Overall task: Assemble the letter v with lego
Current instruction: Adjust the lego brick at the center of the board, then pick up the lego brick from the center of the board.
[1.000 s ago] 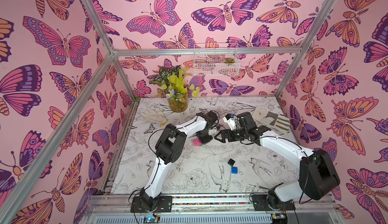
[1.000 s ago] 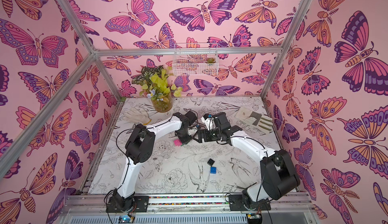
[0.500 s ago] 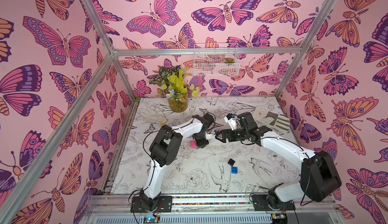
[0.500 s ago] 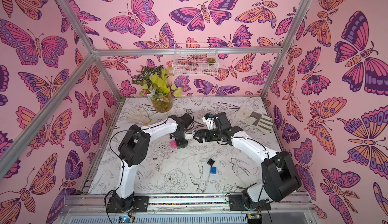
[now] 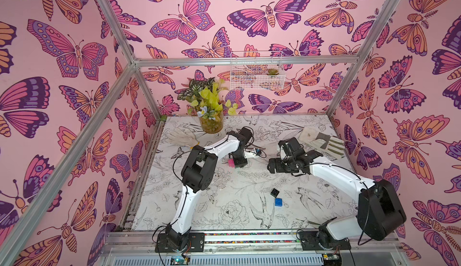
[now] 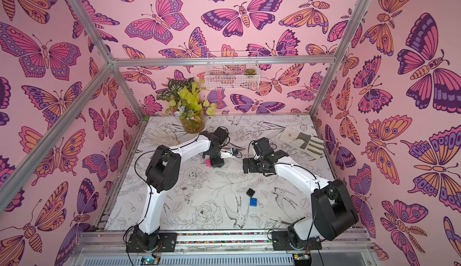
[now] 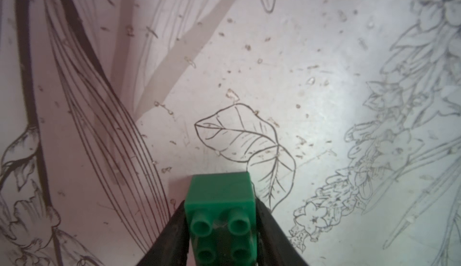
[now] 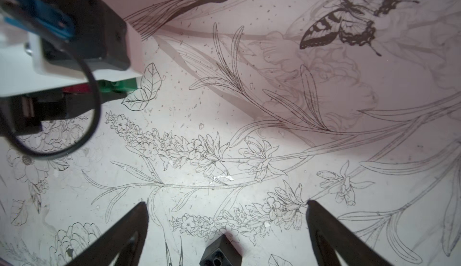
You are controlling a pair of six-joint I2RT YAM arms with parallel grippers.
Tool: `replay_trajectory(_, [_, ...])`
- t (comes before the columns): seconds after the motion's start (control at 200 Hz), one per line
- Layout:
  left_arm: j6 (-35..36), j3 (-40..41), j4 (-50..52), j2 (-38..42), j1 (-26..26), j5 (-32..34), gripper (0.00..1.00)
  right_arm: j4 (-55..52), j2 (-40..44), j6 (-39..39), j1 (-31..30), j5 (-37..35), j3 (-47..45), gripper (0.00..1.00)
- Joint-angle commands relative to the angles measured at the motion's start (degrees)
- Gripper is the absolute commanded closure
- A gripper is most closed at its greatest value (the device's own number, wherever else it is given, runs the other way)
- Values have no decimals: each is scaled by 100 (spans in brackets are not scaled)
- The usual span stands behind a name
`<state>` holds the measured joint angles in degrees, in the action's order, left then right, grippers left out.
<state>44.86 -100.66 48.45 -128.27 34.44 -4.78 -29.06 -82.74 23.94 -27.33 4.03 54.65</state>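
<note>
1. Overhead, in both top views, the left arm rises from its base at the front rail, bends at the elbow and reaches toward the back. Its wrist is turned down, so the left gripper points straight at the table. A pink brick shows just beside its tip.
2. Also in both top views, the right arm runs low from its base with the elbow out to the side and the forearm angled in toward the middle. The right gripper points mostly down, tilted toward the left gripper, the 2 apart. The black brick and blue brick lie near each other toward the front, well apart from both grippers.
3. Left wrist view: the green brick sits between the 2 black fingers, with 4 studs facing the camera. The fingers hug both its sides, but I cannot tell whether they clamp it.
4. Right wrist view: the right gripper's fingers are spread wide over the table, holding nothing. Across from them the left gripper hangs low, and the green brick pokes out under it with the pink brick right against it.
</note>
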Motion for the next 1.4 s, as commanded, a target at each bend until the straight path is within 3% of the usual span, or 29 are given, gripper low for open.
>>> replay_trajectory(0.0, [163,54,-15,-225,-59,57,52,-134,81,148,-66,-178,-8,1])
replay_trajectory(0.491, [-379,-269,-119,67,24,346,42,-17,-139,174,-138,-55,-31,1])
replay_trajectory(0.786, [-795,-392,-120,780,188,-85,40,-173,30,290,-319,-221,-150,1])
replay_trajectory(0.901, [-1351,-365,-90,1002,318,81,39,-222,37,386,-500,-314,-278,1])
replay_trajectory(0.986, [-2206,-291,-155,1232,421,519,39,-228,109,505,-682,-414,-452,1])
replay_trajectory(1.031, [-2651,-158,-207,1396,457,717,36,-205,193,601,-797,-519,-584,1])
replay_trajectory(1.092, [-3188,221,-396,1713,549,999,21,-205,308,736,-910,-599,-743,1])
replay_trajectory(1.272, [-4227,2084,-1745,3182,819,1484,18,-320,667,1094,-1309,-987,-1085,4])
replay_trajectory(1.287, [-4341,2189,-1828,3297,819,1514,15,-334,690,1133,-1342,-1009,-1107,4])
replay_trajectory(1.312, [-4508,2384,-1908,3467,819,1562,1,-358,725,1187,-1388,-1048,-1138,4])
replay_trajectory(1.397, [-4945,2887,-2053,3963,815,1577,0,-400,855,1409,-1599,-1189,-1241,9])
